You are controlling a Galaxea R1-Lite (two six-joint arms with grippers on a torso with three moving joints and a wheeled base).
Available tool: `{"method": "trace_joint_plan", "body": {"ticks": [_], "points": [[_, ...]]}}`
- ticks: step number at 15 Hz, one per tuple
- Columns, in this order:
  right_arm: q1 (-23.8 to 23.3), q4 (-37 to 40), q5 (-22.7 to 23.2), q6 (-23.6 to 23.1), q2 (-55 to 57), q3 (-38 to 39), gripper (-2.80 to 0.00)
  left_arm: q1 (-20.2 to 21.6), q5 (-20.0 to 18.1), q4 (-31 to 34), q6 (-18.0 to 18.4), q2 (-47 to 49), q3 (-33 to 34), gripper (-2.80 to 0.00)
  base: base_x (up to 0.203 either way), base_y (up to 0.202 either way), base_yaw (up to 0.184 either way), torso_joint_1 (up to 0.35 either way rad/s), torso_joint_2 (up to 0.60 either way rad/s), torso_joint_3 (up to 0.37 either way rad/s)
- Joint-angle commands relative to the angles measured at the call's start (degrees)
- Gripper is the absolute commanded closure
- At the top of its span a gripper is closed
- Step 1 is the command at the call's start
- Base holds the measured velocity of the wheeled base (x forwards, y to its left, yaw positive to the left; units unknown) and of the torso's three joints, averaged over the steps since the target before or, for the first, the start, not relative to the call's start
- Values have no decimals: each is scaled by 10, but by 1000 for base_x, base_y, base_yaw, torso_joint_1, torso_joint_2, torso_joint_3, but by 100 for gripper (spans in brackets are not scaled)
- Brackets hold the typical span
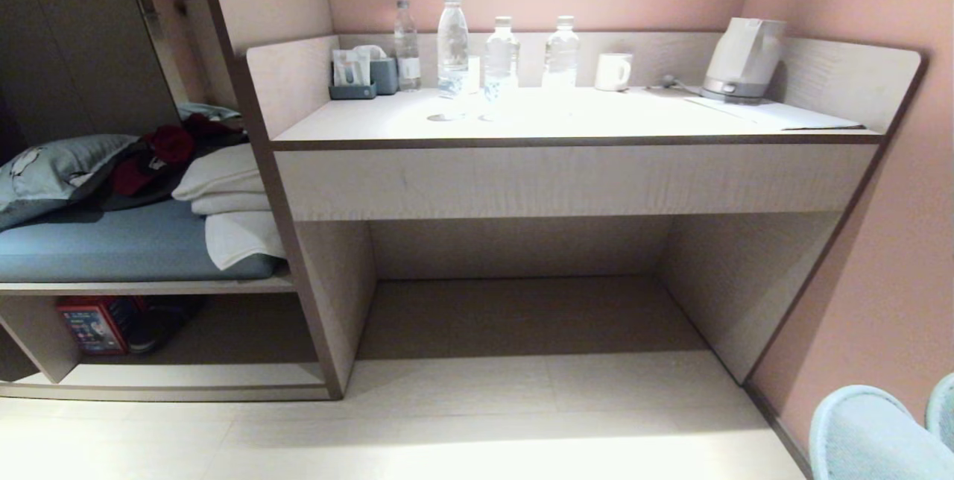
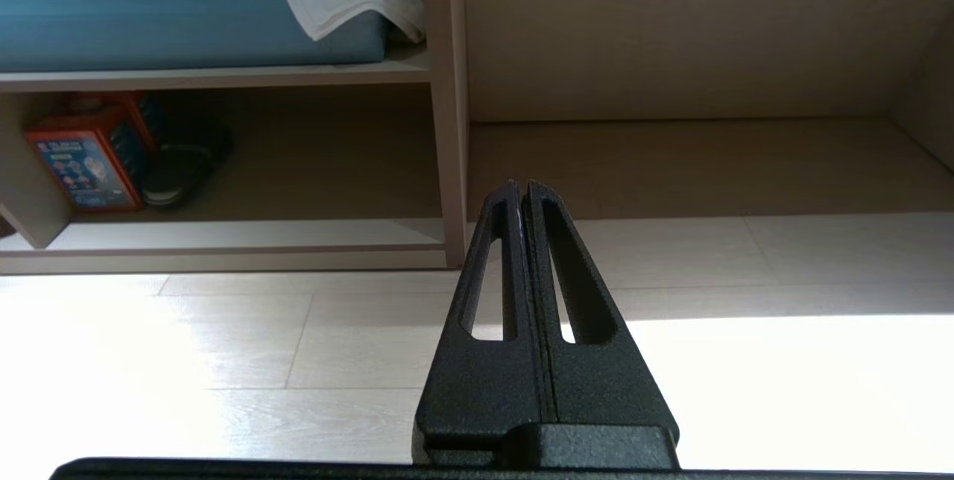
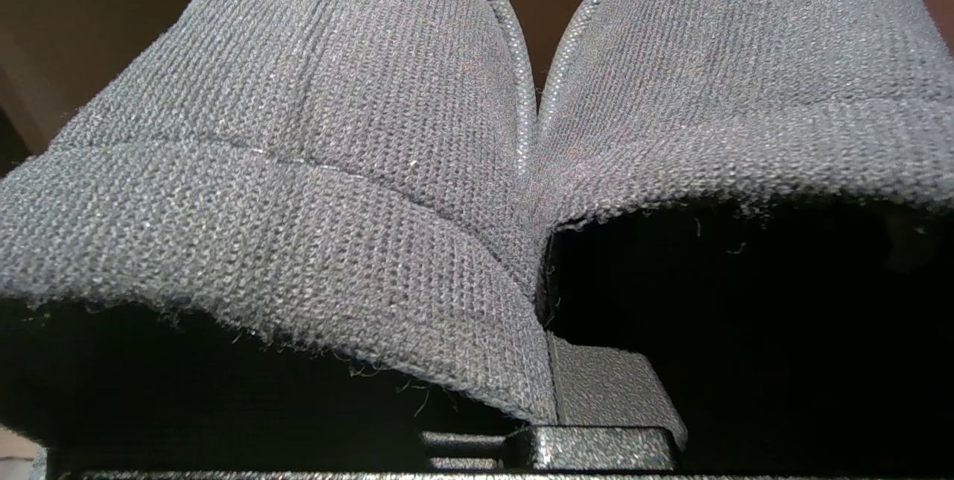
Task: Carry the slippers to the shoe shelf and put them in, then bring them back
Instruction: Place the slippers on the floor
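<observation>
1. Blue cushion covered the bench board at the far left, with a grey pillow, a dark red garment and folded white towels piled along it.
2. Under that board sat the shoe shelf, a low cubby of pale wood-grain board; a red and blue box stood at its left end with a bulky black shoe touching it, and the rest of the base board lay bare.
3. The left gripper hung low over the pale floor, pointing at the upright panel between the cubby and the desk recess, its two black fingers pressed flat together with nothing between them.
4. The desk filled the middle, its recess dark and open below; on top, from left, stood a small grey tray of sachets, four clear water bottles, a white mug and a white kettle beside a sheet of paper.
5. At the lower right corner, near the pink wall, the rounded toes of the slippers poked into sight, looking pale from above.
6. The right gripper held that pair: the two grey knitted uppers lay side by side and touching, toes pointing away from the wrist, with the jaws clamped tight on the fabric where the two met.
</observation>
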State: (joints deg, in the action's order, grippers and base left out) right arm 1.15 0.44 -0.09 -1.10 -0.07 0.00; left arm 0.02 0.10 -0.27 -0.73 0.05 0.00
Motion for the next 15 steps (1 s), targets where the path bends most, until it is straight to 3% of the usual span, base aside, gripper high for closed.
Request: {"method": "trace_joint_plan", "body": {"ticks": [1,7,15], "points": [[1,0,0,0,0,1,0,1,1,0,0,0,0,0,0,0,0,0,0,0],[1,0,0,0,0,1,0,1,0,-1,-1,0,0,0,0,0,0,1,0,-18],[1,0,0,0,0,1,0,1,0,-1,-1,0,0,0,0,0,0,2,3,-192]]}}
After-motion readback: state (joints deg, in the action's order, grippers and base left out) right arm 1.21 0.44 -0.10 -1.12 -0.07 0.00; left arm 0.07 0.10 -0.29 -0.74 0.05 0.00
